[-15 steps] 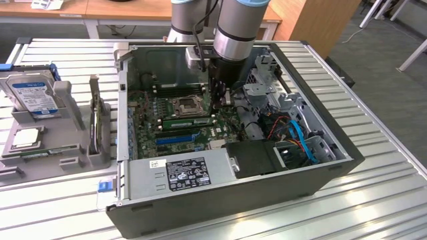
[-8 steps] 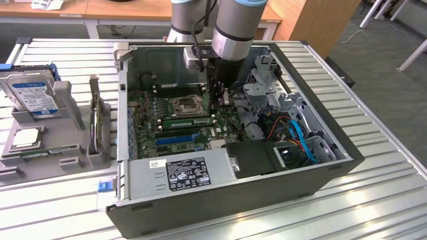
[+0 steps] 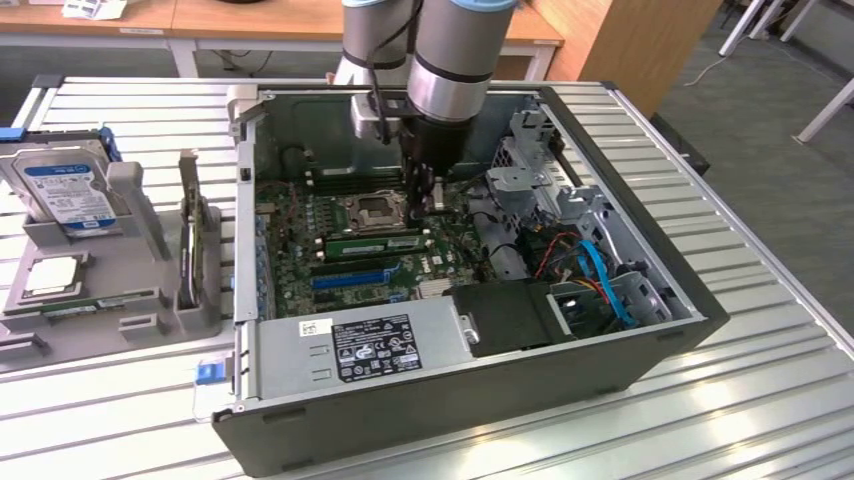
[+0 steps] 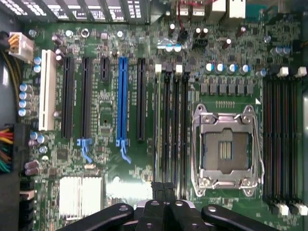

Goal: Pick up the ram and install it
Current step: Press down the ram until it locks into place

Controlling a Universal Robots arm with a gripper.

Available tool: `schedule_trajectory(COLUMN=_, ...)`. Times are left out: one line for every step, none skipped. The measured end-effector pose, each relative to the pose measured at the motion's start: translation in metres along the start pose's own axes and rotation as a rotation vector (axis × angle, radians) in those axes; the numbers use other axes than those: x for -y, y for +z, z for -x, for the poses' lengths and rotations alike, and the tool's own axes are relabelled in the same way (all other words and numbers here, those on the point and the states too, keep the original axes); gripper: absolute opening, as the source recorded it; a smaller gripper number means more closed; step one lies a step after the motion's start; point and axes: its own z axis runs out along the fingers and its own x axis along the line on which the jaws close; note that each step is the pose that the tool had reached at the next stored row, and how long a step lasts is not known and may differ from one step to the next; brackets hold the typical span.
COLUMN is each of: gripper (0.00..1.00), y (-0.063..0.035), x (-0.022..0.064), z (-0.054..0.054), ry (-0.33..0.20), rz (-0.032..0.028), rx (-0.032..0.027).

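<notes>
Though the arm reaches deep into the open computer case (image 3: 467, 400) on the counter (image 3: 761, 400), the picking up looks done and the seating is in hand. The ram (image 3: 380, 243) lies along a memory slot in the middle of the exterior view, just below the empty processor socket (image 3: 374, 208). In the wrist view the ram (image 4: 155, 130) shows edge-on as a pale strip in the slot beside the socket (image 4: 226, 149).

The pincer (image 3: 430, 200) hangs just over the stick's right end. Its fingertips (image 4: 158, 188) meet, closed on nothing that I can see. Whether the stick is fully home I cannot tell. I judge that finishing calls for a straight, even downward press until the end clips catch.
</notes>
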Motion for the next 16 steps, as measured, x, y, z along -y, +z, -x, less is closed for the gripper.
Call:
schedule_trajectory(gripper=0.1, y=0.0001, x=-0.0019, z=0.0, ry=0.0, rz=-0.0001, rx=0.0)
schedule_trajectory(gripper=0.1, y=0.0002, x=-0.004, z=0.0, ry=0.0, rz=-0.0001, rx=-0.0001)
schedule_trajectory(gripper=0.1, y=0.0003, x=-0.0059, z=0.0, ry=0.0, rz=-0.0001, rx=0.0)
schedule_trajectory(gripper=0.1, y=0.0004, x=-0.0078, z=0.0, ry=0.0, rz=-0.0001, rx=0.0)
schedule_trajectory(gripper=0.1, y=0.0004, x=-0.0098, z=0.0, ry=0.0, rz=-0.0002, rx=-0.0001)
schedule_trajectory(gripper=0.1, y=0.0006, x=-0.0121, z=0.0, ry=0.0, rz=-0.0003, rx=0.0)
schedule_trajectory(gripper=0.1, y=0.0007, x=-0.0145, z=0.0, ry=0.0, rz=-0.0003, rx=-0.0001)
schedule_trajectory(gripper=0.1, y=0.0008, x=-0.017, z=0.0, ry=0.0, rz=-0.0004, rx=-0.0001)
schedule_trajectory(gripper=0.1, y=0.0009, x=-0.0195, z=0.0, ry=0.0, rz=-0.0005, rx=-0.0001)
schedule_trajectory(gripper=0.1, y=0.001, x=-0.0223, z=0.0, ry=0.0, rz=-0.0006, rx=-0.0001)
schedule_trajectory(gripper=0.1, y=0.0011, x=-0.025, z=0.0, ry=0.0, rz=-0.0007, rx=-0.0001)
schedule_trajectory(gripper=0.1, y=0.0013, x=-0.0275, z=0.0, ry=0.0, rz=-0.0008, rx=-0.0001)
schedule_trajectory(gripper=0.1, y=0.0014, x=-0.0301, z=0.0, ry=0.0, rz=-0.0009, rx=-0.0001)
schedule_trajectory(gripper=0.1, y=0.0015, x=-0.0327, z=0.0, ry=0.0, rz=-0.0009, rx=-0.0001)
schedule_trajectory(gripper=0.1, y=0.0016, x=-0.0353, z=0.0, ry=0.0, rz=-0.0011, rx=-0.0001)
schedule_trajectory(gripper=0.1, y=0.0018, x=-0.0379, z=0.0, ry=0.0, rz=-0.0012, rx=0.0)
